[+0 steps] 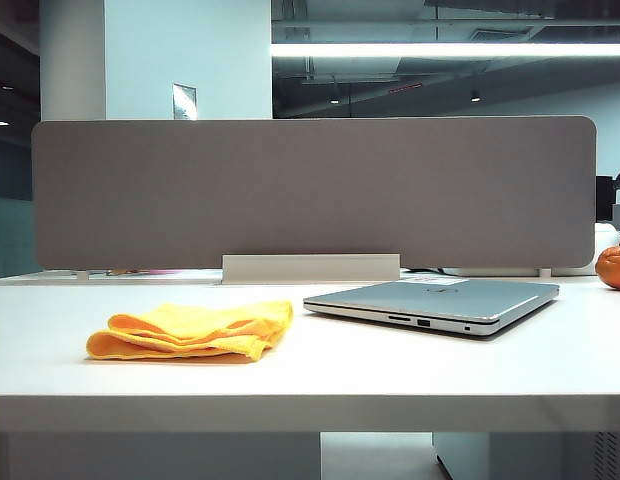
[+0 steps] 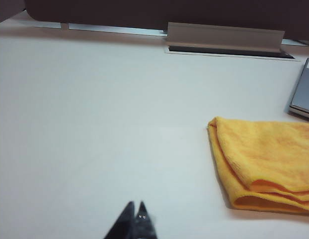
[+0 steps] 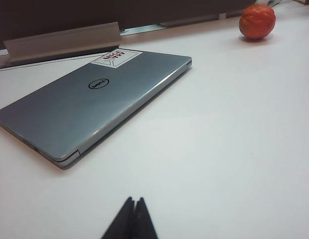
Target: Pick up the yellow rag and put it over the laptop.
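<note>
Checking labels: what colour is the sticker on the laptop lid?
White with red print, on the laptop lid's corner sticker; right wrist view shows it best.

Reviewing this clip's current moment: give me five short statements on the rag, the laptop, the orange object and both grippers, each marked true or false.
1. The yellow rag lies folded on the table, apart from the laptop. True.
2. The laptop's lid is open. False: the lid is closed flat.
3. The left gripper is shut on the yellow rag. False: its jaws are shut on nothing, above bare table beside the rag.
4. The right gripper is shut, with nothing in it, near the laptop. True.
5. The round orange object sits on the laptop's lid. False: it rests on the table beyond the laptop, apart from it.
</note>
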`<state>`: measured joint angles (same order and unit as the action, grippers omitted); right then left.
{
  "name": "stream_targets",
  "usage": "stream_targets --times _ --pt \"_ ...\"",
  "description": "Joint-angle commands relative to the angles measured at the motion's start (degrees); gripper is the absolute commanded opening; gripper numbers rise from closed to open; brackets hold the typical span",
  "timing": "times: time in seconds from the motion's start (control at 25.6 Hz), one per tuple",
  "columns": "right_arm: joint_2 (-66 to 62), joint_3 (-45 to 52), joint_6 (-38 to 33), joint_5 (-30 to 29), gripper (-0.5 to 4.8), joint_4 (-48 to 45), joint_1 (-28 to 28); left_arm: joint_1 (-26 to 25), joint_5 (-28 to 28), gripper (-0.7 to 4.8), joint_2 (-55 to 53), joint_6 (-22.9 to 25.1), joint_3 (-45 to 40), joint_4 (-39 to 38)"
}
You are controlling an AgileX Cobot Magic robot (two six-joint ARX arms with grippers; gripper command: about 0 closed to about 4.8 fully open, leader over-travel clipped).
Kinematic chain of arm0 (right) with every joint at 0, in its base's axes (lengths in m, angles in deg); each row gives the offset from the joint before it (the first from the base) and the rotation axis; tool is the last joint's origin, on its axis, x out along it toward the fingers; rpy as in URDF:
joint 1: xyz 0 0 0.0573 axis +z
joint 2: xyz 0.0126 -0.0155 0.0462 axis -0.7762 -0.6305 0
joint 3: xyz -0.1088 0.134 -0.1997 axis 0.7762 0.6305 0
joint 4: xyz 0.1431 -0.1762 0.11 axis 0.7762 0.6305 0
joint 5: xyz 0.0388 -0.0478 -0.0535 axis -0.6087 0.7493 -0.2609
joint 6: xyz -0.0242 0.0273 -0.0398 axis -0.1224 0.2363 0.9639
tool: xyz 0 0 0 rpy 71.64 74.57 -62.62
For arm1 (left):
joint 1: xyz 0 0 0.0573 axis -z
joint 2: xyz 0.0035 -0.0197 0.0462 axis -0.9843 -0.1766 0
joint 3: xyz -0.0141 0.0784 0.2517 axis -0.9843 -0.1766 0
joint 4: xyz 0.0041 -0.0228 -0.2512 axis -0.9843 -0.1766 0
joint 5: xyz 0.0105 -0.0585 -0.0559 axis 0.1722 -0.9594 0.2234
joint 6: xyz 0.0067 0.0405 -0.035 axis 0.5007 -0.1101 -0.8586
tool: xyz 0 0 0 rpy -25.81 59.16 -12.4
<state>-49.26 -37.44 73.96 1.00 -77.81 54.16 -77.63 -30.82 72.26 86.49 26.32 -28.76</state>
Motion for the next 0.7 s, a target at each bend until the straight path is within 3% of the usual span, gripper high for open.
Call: stream_targets --times 0.04,0.7 --pt "0.11 0.26 0.20 0.24 0.00 -0.37 -0.02 -0.17 -0.22 -0.06 -0.04 0.02 0.17 0.57" --pt "0.11 0.24 0.15 -1.44 -0.01 -0.81 -0.02 -0.17 1.36 -0.06 -0.04 0.04 0.17 0.94"
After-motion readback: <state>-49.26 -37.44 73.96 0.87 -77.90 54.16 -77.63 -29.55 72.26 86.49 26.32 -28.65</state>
